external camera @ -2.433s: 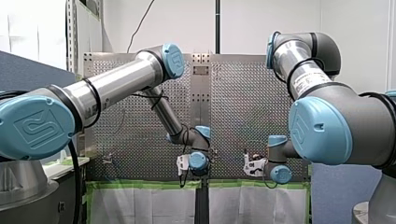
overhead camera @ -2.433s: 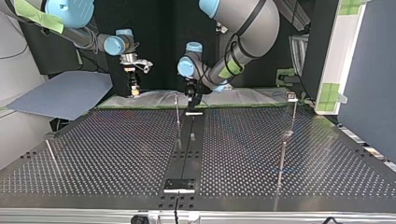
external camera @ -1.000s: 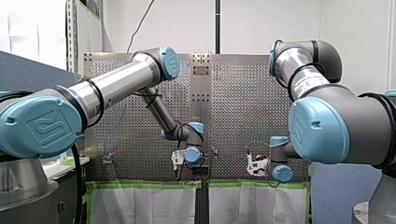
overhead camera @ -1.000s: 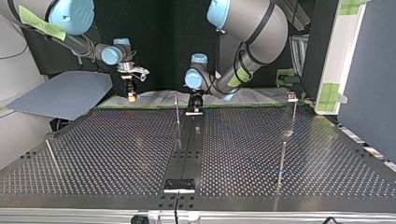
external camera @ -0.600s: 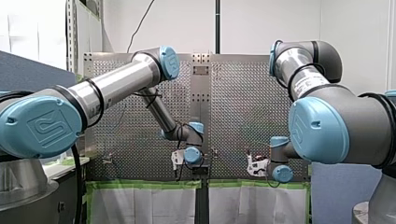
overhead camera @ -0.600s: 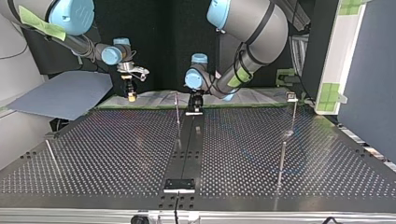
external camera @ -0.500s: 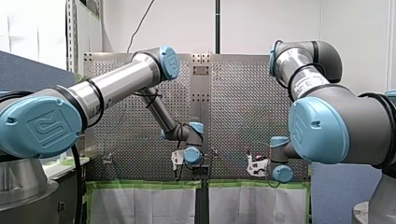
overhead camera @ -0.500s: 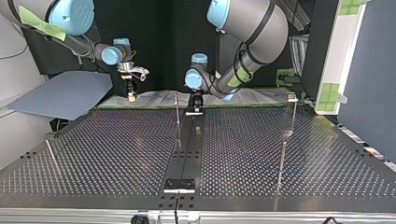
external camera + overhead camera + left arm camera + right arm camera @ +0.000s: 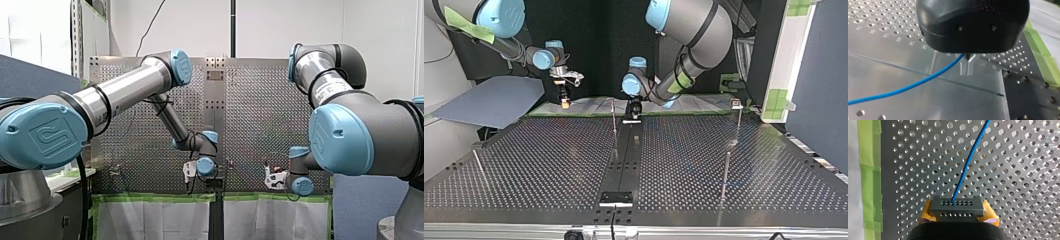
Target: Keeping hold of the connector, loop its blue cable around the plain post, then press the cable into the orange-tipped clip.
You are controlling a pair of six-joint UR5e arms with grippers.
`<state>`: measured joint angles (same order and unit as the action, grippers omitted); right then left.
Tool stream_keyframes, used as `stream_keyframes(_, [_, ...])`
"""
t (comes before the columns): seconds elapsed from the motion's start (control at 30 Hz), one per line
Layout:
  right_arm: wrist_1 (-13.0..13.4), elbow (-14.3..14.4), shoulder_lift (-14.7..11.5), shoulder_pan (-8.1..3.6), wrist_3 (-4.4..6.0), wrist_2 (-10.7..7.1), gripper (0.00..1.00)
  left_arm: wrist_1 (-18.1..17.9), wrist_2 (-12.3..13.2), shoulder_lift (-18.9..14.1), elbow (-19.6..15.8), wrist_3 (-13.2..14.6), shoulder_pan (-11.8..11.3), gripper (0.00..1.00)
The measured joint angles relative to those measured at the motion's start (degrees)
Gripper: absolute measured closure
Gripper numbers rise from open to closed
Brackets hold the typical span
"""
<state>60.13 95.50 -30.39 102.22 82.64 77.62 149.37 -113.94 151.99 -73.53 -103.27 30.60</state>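
A grey connector (image 9: 956, 205) sits between the yellow pads (image 9: 927, 208) of my right gripper (image 9: 957, 211), which is shut on it. Its blue cable (image 9: 970, 157) runs ahead over the perforated plate. My left gripper (image 9: 968, 67) is shut, its metal fingertips pinching the blue cable (image 9: 910, 86) just above the plate, and the cable trails away to one side. In the top view my right gripper (image 9: 565, 102) hangs at the far left and my left gripper (image 9: 632, 114) at the far centre, beside a thin plain post (image 9: 614, 122). I cannot make out an orange-tipped clip.
More thin posts stand on the perforated table (image 9: 549, 165): one with a small block on top (image 9: 736, 104) at the top view's far right, another (image 9: 725, 170) nearer, one (image 9: 478, 164) at the left. Green tape (image 9: 869, 157) edges the plate. A dark centre strip (image 9: 624, 165) runs across the table.
Over the last second nothing visibly moves. Since the earliest frames my left gripper has shifted slightly toward the top view's right, and my right gripper slightly toward its left.
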Motion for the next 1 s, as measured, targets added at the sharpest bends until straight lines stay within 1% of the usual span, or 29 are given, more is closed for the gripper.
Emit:
stream_keyframes(0.57, [-0.20,0.00,0.01,-0.14,-0.07,0.00,1.00,0.47,0.00,0.00,-0.10,-0.34,0.00,1.00])
stream_keyframes(0.73, [-0.46,0.01,0.02,-0.14,-0.40,0.00,1.00,2.36,-0.42,-0.04,-0.12,-0.57,0.03,1.00])
stream_keyframes(0.83, [-0.87,0.01,0.02,-0.17,-0.76,0.00,1.00,3.82,-0.68,-0.26,-0.72,-0.55,0.16,1.00])
stream_keyframes(0.9, [-1.12,0.02,0.02,-0.21,-0.92,0.00,1.00,4.00,-0.68,-0.77,-1.53,-0.50,0.22,1.00])
stream_keyframes(0.97, [-1.34,0.02,0.02,-0.26,-1.05,0.00,1.00,3.49,-0.50,-1.47,-2.53,-0.45,0.24,0.90])
stream_keyframes(1.0, [-1.44,0.02,0.01,-0.28,-1.10,0.01,1.00,3.11,-0.36,-1.84,-2.99,-0.41,0.24,0.90])
